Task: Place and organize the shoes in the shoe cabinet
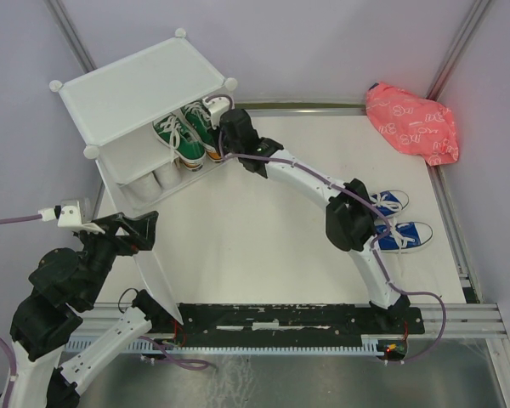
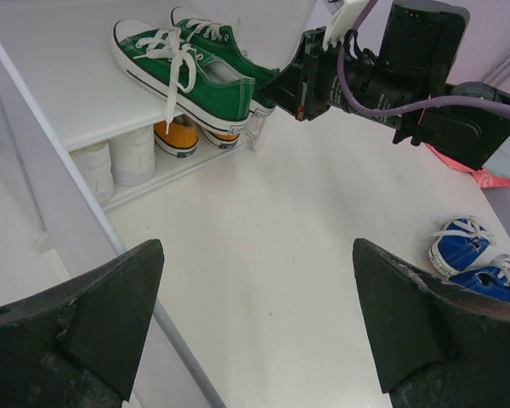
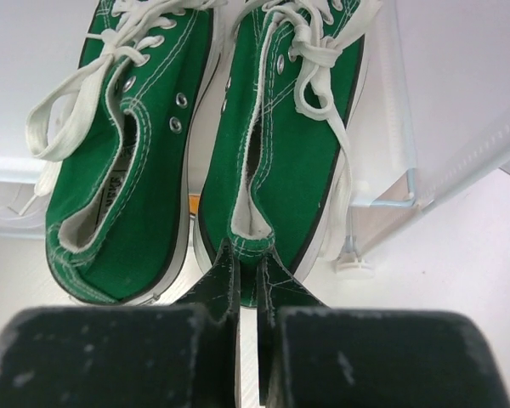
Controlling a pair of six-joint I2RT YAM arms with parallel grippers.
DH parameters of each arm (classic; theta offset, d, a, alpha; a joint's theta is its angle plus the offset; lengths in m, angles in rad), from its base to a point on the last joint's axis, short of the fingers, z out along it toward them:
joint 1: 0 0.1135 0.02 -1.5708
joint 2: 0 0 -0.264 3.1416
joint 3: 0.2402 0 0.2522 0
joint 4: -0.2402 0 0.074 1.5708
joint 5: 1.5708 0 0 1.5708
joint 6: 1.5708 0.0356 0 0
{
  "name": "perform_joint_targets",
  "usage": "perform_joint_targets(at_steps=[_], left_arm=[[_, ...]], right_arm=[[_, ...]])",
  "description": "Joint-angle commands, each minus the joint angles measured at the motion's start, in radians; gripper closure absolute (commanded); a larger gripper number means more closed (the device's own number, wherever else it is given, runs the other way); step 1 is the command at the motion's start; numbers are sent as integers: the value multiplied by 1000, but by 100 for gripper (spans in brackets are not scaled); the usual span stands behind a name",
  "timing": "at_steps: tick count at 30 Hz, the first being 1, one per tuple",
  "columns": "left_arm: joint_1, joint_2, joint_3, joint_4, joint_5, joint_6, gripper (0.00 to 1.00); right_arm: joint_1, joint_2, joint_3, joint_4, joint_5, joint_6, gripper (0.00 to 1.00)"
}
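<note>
The white table (image 1: 263,246) spreads out in front of my two bases. On its far left corner stands the shoe cabinet (image 1: 136,89), turned at an angle so its open side faces me. The pink patterned bag (image 1: 412,123) lies in the far right corner, well apart from the cabinet. My right arm (image 1: 306,178) reaches diagonally across the table to the cabinet's opening. The green sneakers (image 1: 187,132) sit side by side on the inner shelf, toes pointing in and heels toward me. Below the shelf are the orange sneakers (image 2: 177,136), and to their left the white sneakers (image 1: 157,180). The blue sneakers (image 1: 399,221) are out on the table at the right, just beside my right forearm. My right gripper (image 3: 248,259) is pinched together on the back heel rim of the green sneaker (image 3: 280,161) nearer the cabinet's corner post. My left gripper (image 2: 255,280) hangs near the table's left side, its fingers (image 2: 110,323) spread wide with nothing between them.
</note>
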Motion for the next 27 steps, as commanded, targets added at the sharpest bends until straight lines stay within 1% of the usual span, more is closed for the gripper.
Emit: perform_joint_targets(at_steps=[1,4,8,11,14,17,19,21,27], left_arm=[[2,9,-28,-129,-27,-11,1],[2,9,-26,-130,-32,-11,1],[2,12,-27,-124,-32,-6,1],[2,14,-28,-123,-31,-4,1],[2,15,-33,-117,-29,-3,1],[2,16,-35,-113,-27,-2,1],[2,18,-36,-112,-28,-2,1],[2,21,-37,-110,-28,0,1],[2,26,-50,-96,-26,-1,1]], right_arm=[[-2,9,90,114,92,-38,98],[-2,20,134,143,113,-77,98],[-6,81,260,100,112,-138,98],[-20,127,330,81,48,-169,98],[-33,153,335,110,26,-193,98],[-59,185,361,102,-1,-196,98],[-76,199,371,103,-37,-198,95],[-87,208,372,112,-58,-208,95],[-100,233,388,148,-34,-200,94]])
